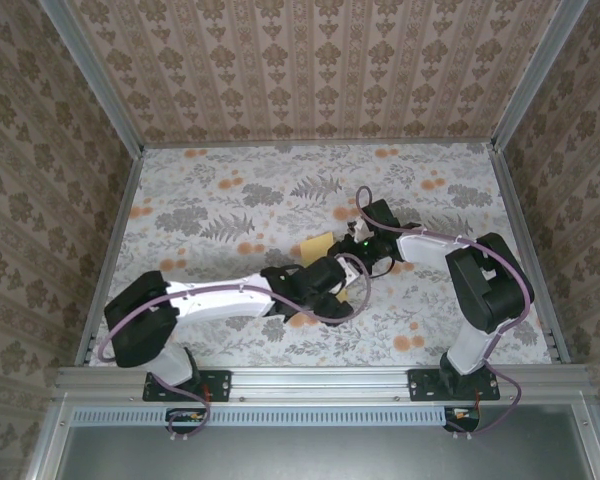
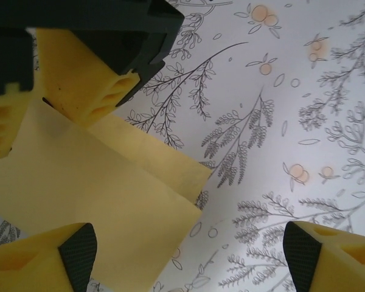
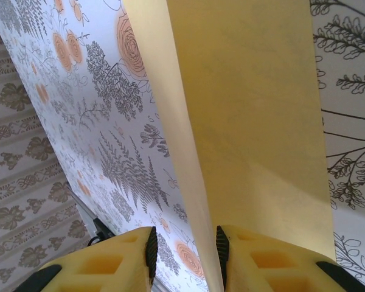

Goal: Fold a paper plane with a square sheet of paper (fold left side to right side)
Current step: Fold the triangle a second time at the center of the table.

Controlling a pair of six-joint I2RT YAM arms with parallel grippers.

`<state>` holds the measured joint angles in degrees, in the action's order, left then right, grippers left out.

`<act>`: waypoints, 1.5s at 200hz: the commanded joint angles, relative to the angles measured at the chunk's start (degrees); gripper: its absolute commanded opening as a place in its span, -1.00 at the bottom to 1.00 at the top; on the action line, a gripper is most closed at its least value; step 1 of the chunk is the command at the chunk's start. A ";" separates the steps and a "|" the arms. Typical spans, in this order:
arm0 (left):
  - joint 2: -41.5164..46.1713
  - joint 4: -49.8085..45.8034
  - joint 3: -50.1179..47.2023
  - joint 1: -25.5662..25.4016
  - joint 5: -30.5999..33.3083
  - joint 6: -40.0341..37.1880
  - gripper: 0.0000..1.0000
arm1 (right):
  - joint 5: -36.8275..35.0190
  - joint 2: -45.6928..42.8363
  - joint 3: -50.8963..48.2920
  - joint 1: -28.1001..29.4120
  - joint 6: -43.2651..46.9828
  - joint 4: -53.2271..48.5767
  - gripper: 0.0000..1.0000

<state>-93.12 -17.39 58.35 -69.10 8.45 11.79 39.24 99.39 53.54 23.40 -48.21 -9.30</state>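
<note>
The square sheet of paper (image 1: 317, 245) is plain yellow and lies folded on the flowered table between the two arms. In the left wrist view the paper (image 2: 109, 194) shows two overlapping layers with a straight stepped edge. My left gripper (image 2: 191, 255) hovers over its corner, jaws wide apart with nothing between them. My right gripper (image 3: 185, 249) is partly open. The paper (image 3: 249, 109) runs under its right finger, with bare table showing in the gap. The right gripper's fingers (image 2: 88, 79) hover at the paper's edge. In the top view my left gripper (image 1: 330, 278) and right gripper (image 1: 365, 245) meet mid-table. The paper for the plane is in view.
The table (image 1: 230, 190) is covered with a grey leaf pattern and small orange flower prints (image 1: 245, 247). Patterned walls with metal rails (image 1: 110, 250) close in the left, right and back sides. The right arm's elbow (image 1: 485, 280) stands tall at the right.
</note>
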 commanded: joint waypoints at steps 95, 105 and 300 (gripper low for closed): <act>-8.93 -8.39 9.95 -2.09 11.37 -0.89 -0.04 | -1.62 -0.78 0.57 -0.19 -0.10 -2.22 -0.32; -8.61 -8.28 9.77 -2.02 11.12 -0.98 -0.20 | -1.95 -0.69 0.86 -0.17 0.35 -2.72 -0.32; 5.29 12.09 -8.08 12.41 -22.40 9.23 -1.00 | -13.10 -18.96 -4.11 -3.93 8.52 -4.39 -0.19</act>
<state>-90.32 -9.98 52.40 -58.65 -6.83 17.26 29.67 85.10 52.66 19.62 -43.22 -10.44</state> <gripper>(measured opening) 0.048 0.446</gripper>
